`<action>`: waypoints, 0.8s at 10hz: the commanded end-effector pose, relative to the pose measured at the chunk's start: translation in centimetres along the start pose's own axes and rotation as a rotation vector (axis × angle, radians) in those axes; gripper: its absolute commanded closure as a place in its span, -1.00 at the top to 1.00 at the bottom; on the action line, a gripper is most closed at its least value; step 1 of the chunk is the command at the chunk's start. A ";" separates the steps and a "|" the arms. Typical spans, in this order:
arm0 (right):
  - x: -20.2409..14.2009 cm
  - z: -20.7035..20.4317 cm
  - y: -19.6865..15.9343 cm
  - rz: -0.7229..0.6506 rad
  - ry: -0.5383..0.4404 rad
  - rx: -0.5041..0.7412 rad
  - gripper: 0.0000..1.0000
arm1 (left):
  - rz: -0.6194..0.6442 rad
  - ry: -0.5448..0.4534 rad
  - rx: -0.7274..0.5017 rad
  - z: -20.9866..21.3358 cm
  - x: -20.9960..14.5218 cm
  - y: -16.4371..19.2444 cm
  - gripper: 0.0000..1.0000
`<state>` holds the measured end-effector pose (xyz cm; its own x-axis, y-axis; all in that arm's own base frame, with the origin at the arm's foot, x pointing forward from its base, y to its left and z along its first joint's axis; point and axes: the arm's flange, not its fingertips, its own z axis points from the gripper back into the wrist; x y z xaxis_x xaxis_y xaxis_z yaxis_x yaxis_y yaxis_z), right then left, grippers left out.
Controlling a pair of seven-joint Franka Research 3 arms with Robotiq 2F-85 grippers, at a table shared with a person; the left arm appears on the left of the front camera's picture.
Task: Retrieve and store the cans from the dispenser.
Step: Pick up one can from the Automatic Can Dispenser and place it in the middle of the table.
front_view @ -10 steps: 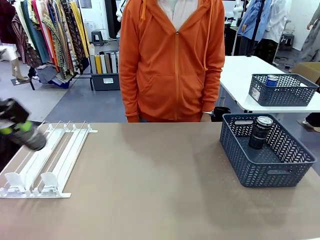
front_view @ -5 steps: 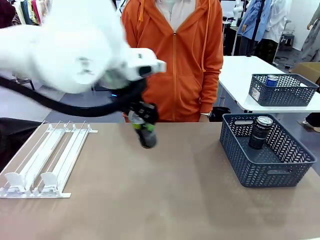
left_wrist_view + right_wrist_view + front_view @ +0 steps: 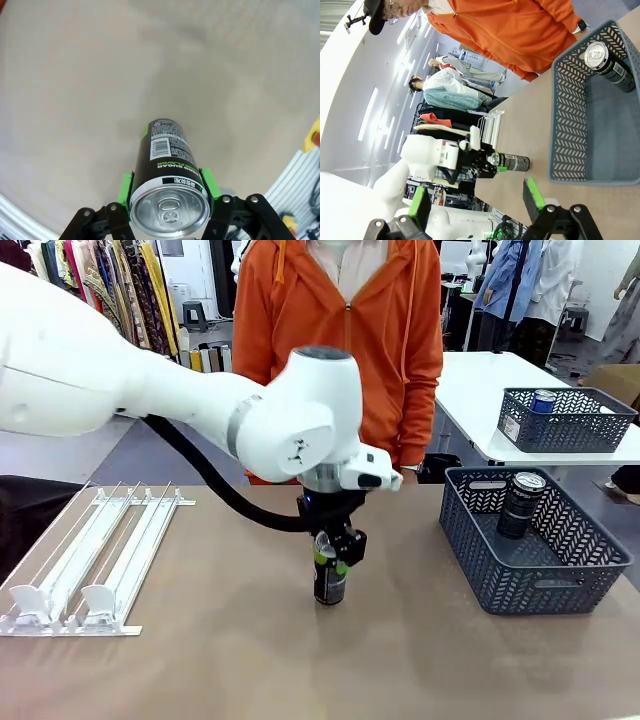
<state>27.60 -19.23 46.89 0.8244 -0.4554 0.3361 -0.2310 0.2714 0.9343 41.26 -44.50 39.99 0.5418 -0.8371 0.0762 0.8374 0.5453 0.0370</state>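
The left gripper [image 3: 333,552] pinches a dark can [image 3: 330,581] near its top, the can's base at or just above the table [image 3: 200,660]. The right gripper [image 3: 476,199] is spread and holds nothing. The basket [image 3: 560,580], with one can [image 3: 521,504] inside, lies well to the left gripper's right. Risk: the high grip lets the can tip on release or strike the basket wall.

The can [image 3: 167,165] was glossy black with a brushed silver metal top; the surface [image 3: 200,660] looked matt; the rack [image 3: 90,560] shiny white plastic.
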 end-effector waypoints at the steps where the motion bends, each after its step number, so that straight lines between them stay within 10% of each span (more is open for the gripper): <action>1: 0.3 -0.2 0.4 -0.002 -0.020 0.025 1.00 | -0.077 0.030 0.090 1.8 1.2 0.1 -1.00; 5: 0.3 -0.2 0.4 -0.002 -0.020 0.025 1.00 | -0.114 0.032 0.114 1.7 1.4 -0.5 -1.00; 6: 0.3 -0.2 0.4 -0.002 -0.020 0.025 1.00 | -0.103 0.028 0.100 1.7 1.4 -0.3 -0.42; 7: 0.3 -0.2 0.4 -0.002 -0.020 0.025 1.00 | -0.099 0.030 0.093 1.7 1.4 -0.2 0.64; 8: 0.3 -0.2 0.4 -0.002 -0.020 0.025 1.00 | -0.095 0.031 0.089 1.7 1.3 -0.3 1.00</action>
<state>27.60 -19.23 46.89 0.8244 -0.4554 0.3361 -0.2310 0.2714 0.9343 41.48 -45.92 41.30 0.4633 -0.8857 0.0315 0.8758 0.4630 0.1363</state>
